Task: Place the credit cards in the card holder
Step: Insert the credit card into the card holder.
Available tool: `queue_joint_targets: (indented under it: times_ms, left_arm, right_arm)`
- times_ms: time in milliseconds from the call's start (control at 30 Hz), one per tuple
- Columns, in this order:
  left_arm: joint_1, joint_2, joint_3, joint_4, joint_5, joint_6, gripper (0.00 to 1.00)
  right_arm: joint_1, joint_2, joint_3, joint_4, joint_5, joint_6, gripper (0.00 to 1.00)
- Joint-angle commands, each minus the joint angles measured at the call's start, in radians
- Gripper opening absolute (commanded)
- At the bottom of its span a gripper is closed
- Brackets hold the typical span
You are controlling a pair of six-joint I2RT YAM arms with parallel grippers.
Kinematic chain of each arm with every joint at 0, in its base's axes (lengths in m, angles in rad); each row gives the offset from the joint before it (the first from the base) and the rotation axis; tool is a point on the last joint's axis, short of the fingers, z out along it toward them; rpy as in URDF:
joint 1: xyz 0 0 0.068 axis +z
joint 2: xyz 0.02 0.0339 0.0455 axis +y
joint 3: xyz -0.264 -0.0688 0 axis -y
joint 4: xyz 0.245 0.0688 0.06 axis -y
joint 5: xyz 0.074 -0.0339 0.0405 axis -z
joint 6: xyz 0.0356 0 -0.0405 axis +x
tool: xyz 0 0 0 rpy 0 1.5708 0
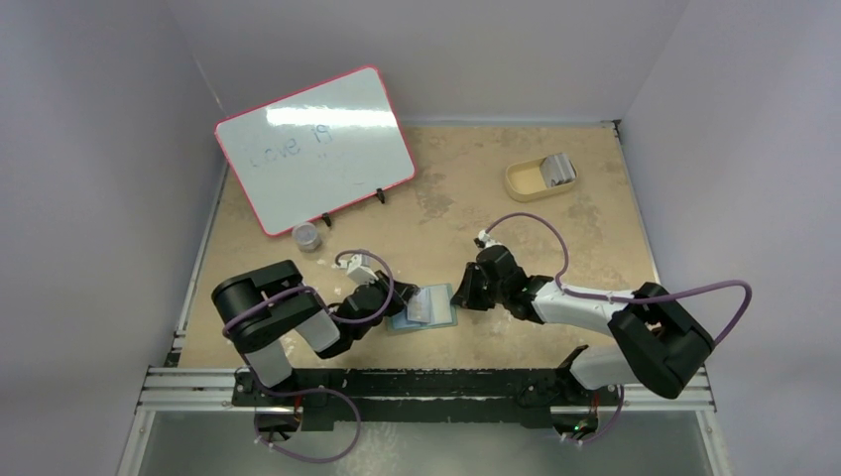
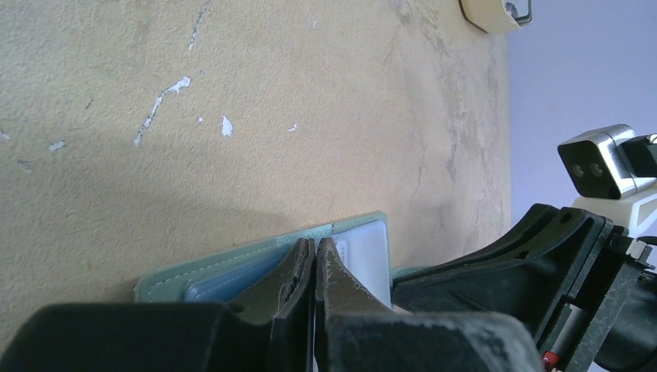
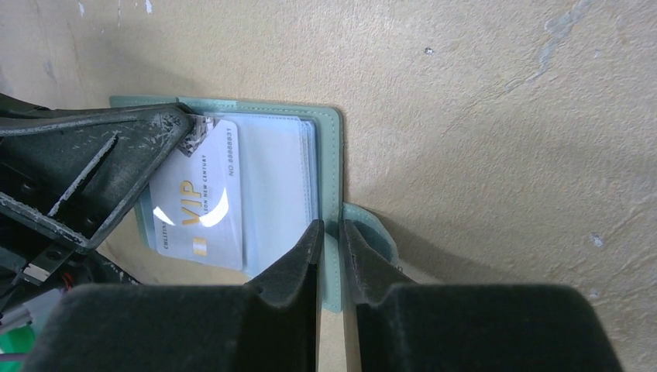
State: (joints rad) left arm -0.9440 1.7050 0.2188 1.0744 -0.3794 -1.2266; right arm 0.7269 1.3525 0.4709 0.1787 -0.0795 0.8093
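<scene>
Here we have the card holder [image 1: 426, 309], lying open on the tan table [image 1: 446, 218] near the front edge, right between the two arms. In the right wrist view its light blue pockets face up inside the grey-green cover, and the snap tab pokes out on the side nearest the right gripper. Across the pockets lies the VIP card [image 3: 203, 194], pale blue-white with gold lettering and a number printed along one edge. We cannot tell whether it sits inside a pocket or only rests on top.

The left gripper [image 3: 184, 130] is clenched on that card's upper corner. In its own camera we see the two fingers pressed almost together, just over the holder's edge. On the other side, the right gripper [image 3: 331, 232] is clamped on the holder's cover, with the green rim running between its fingers right beside the tab. Both arms reach inward and low, and their grippers face each other across the holder.

Further out, at the far right of the table, we spot the tan tray [image 1: 518, 188] with grey cards [image 1: 558, 171] standing in it, well apart from the holder. At the far left a pink-framed whiteboard [image 1: 315, 149] leans on its stand, with a small round container [image 1: 307, 236] just in front of it.
</scene>
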Motion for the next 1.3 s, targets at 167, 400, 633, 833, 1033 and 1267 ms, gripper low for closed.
queue_joint_targets:
  times_ms: [167, 400, 633, 833, 1033, 1267]
  left_arm:
    - [-0.010, 0.065, -0.074, 0.050, -0.131, 0.079, 0.00]
    - [-0.022, 0.102, -0.073, 0.100, -0.144, 0.089, 0.00]
    - [-0.027, 0.214, -0.081, 0.276, -0.104, 0.037, 0.00]
    - [-0.032, 0.206, -0.076, 0.296, -0.092, 0.021, 0.00]
    - [-0.069, 0.219, -0.041, 0.280, -0.107, -0.002, 0.00]
    - [-0.096, 0.274, -0.041, 0.362, -0.135, -0.035, 0.00]
  right_arm:
    - [0.009, -0.042, -0.009, -0.006, 0.000, 0.028, 0.13]
    - [0.010, -0.026, -0.008, 0.008, -0.006, 0.036, 0.13]
    - [0.014, -0.014, -0.011, 0.022, -0.006, 0.047, 0.12]
    - [0.023, -0.008, -0.025, 0.037, -0.008, 0.060, 0.11]
    - [0.029, -0.009, -0.028, 0.039, -0.005, 0.064, 0.11]
    - [0.032, -0.005, -0.031, 0.051, -0.005, 0.071, 0.11]
